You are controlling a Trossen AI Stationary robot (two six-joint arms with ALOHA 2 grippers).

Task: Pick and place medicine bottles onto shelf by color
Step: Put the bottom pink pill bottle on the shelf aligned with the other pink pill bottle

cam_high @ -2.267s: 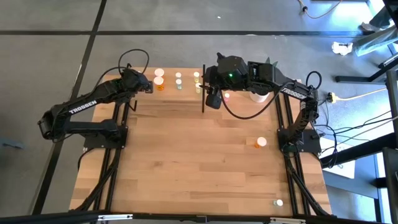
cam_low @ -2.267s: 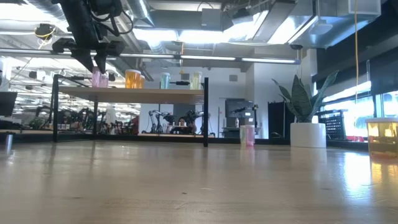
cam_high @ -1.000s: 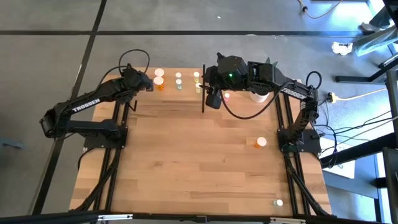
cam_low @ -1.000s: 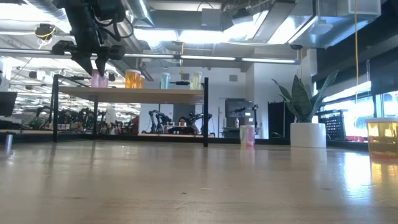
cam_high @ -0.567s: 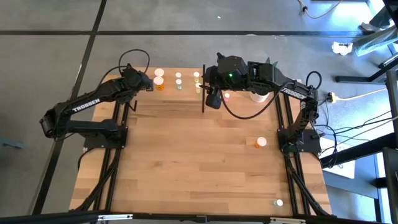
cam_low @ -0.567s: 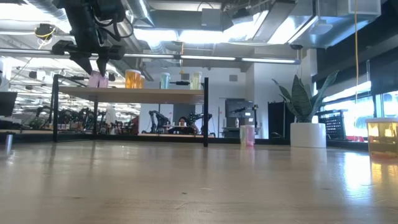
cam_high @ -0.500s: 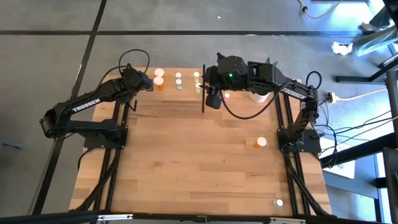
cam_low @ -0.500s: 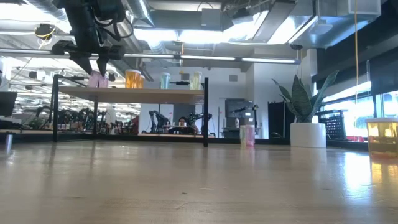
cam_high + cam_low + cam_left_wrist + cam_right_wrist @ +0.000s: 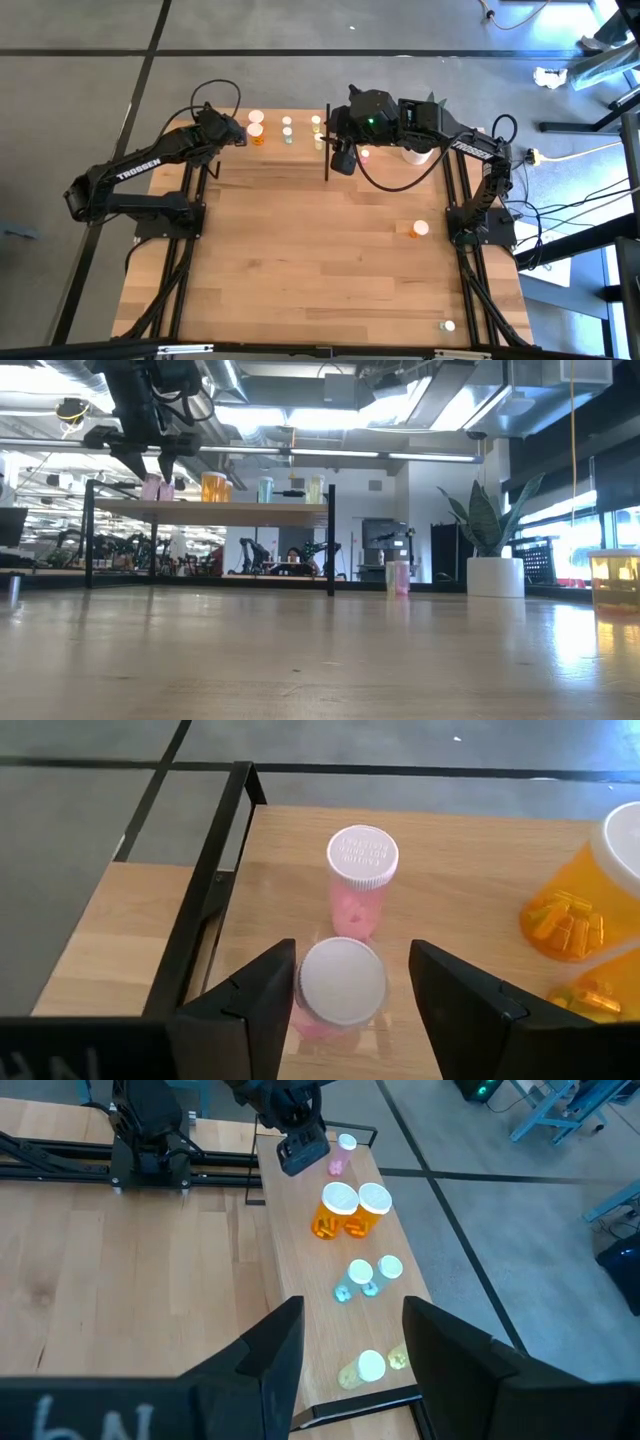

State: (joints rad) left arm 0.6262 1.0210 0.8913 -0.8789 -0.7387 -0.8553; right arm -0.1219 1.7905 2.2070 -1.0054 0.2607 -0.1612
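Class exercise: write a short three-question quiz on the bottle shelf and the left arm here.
1. True or false: the left end effector is clamped on an orange bottle.
2. How many pink bottles stand on the shelf? A one, B two, C four.
3. What colour are the two bottles at the shelf end farthest from the left end effector?
Key: 1 false, it stands open around a pink one; 2 B; 3 yellow.

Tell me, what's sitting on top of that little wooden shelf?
On the shelf stand pink bottles, orange bottles, green bottles and yellowish bottles. The left tool covers part of one pink bottle.
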